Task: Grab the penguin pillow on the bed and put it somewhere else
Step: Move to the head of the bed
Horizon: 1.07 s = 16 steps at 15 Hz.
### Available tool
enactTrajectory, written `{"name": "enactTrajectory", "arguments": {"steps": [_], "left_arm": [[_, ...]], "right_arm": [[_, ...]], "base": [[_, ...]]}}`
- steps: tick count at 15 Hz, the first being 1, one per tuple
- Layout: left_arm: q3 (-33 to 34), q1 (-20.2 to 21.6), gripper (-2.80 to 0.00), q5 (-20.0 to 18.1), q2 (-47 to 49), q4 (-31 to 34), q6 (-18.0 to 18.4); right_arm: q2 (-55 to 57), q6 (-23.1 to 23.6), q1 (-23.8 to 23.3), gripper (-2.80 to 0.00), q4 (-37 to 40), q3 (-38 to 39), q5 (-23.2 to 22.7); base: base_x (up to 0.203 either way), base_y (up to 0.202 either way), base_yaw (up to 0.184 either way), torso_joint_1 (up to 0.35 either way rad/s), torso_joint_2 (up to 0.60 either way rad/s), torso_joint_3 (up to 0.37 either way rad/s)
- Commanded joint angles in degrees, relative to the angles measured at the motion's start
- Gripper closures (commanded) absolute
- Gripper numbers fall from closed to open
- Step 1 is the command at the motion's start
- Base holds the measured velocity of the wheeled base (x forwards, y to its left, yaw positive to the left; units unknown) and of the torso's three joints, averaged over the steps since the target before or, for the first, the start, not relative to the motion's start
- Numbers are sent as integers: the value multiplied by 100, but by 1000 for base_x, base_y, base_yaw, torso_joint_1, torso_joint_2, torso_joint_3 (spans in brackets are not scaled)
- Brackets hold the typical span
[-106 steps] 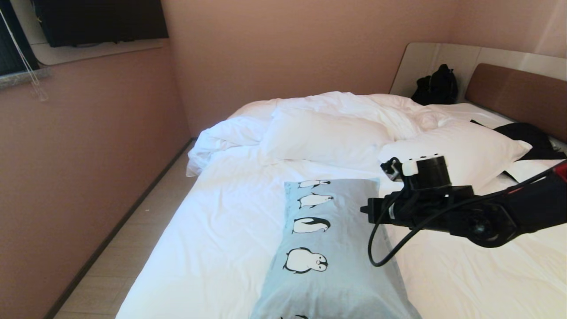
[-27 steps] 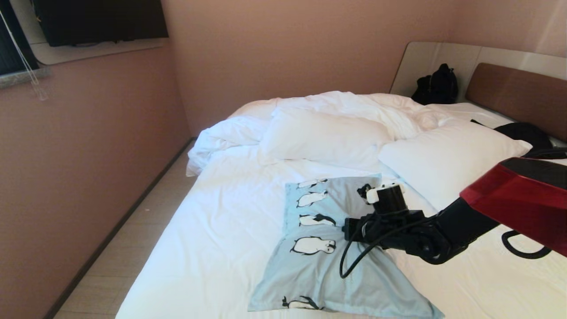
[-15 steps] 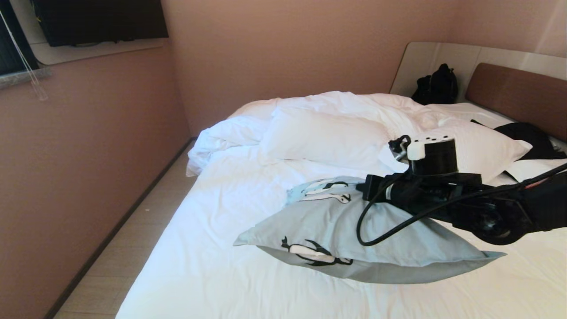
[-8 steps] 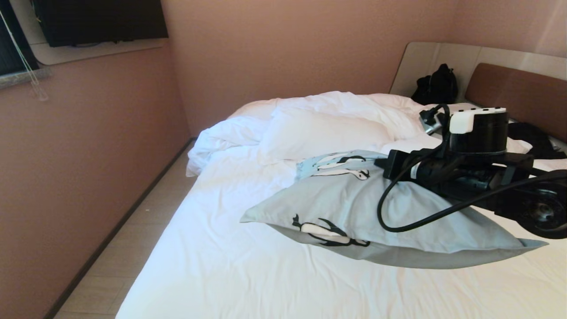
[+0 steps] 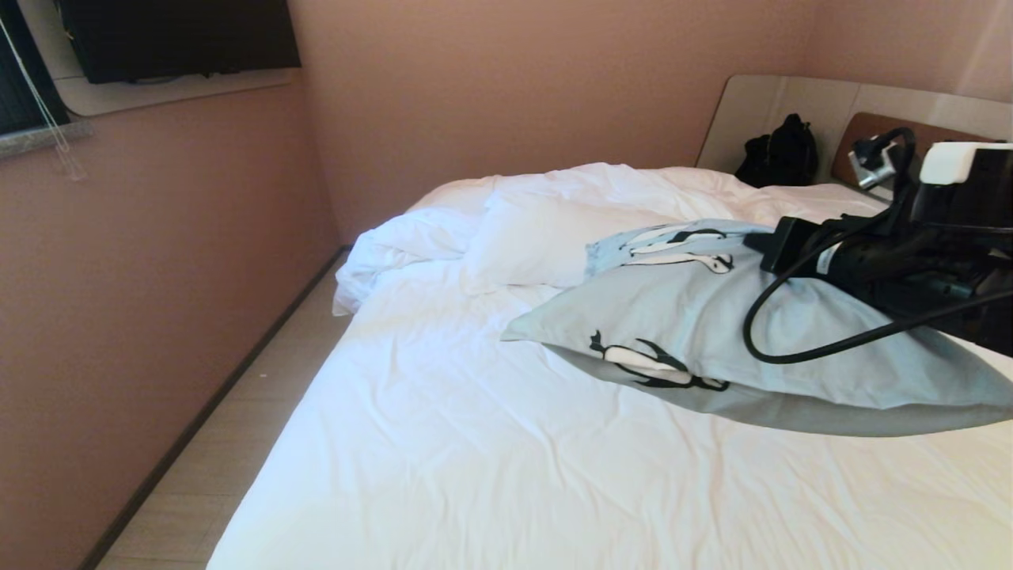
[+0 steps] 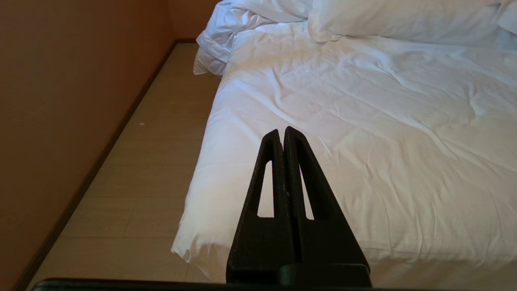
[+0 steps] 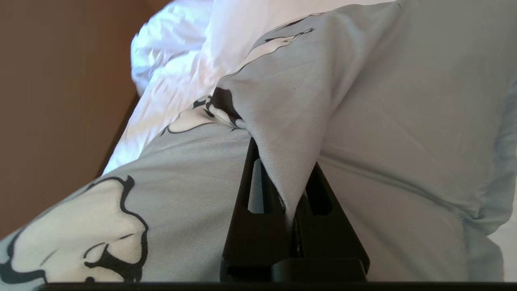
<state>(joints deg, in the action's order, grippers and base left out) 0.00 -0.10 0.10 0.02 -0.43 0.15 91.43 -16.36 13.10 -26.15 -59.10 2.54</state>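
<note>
hung crosswise, clear above the bed (image 5: pixel 443 467): penguin pillow (image 5: pixel 712 332), pinched by a fold in right gripper (image 7: pixel 288 190); left gripper (image 6: pixel 281 135) clenched empty, far off.

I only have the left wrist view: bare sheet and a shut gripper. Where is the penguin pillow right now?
Observer: The penguin pillow hangs in the air above the bed, on the robot's right side, clear of the sheet.
Operator: What is holding it?
Observer: The right gripper is shut on a pinched fold of the pillow's fabric; the rest sags below.
Operator: Anything up by the headboard?
Observer: A black bag sits at the headboard's far corner, and a white pillow lies just behind the lifted one.
</note>
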Motion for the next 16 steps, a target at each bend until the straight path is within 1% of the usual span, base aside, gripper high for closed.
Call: {"name": "enactTrajectory", "arguments": {"steps": [1, 4, 6, 8, 12, 16], "left_arm": [[0, 1, 0, -1, -2, -1, 12], [0, 1, 0, -1, 0, -1, 11], [0, 1, 0, 7, -2, -1, 12], [0, 1, 0, -1, -2, 7, 47], [0, 1, 0, 17, -2, -1, 38], [0, 1, 0, 17, -2, -1, 38]], "right_arm": [[-307, 196, -281, 0, -21, -4, -31], [-481, 339, -700, 0, -102, -37, -90], [-520, 378, -925, 0, -230, -48, -247], [-538, 379, -1041, 0, -242, -49, -378], [-574, 387, -1198, 0, -248, -68, -440], [-565, 379, -1475, 0, -242, -144, -663]], "base": [[0, 0, 0, 0, 0, 0], [0, 0, 0, 0, 0, 0], [0, 0, 0, 0, 0, 0], [0, 0, 0, 0, 0, 0], [0, 0, 0, 0, 0, 0], [2, -14, 3, -1, 0, -1]]}}
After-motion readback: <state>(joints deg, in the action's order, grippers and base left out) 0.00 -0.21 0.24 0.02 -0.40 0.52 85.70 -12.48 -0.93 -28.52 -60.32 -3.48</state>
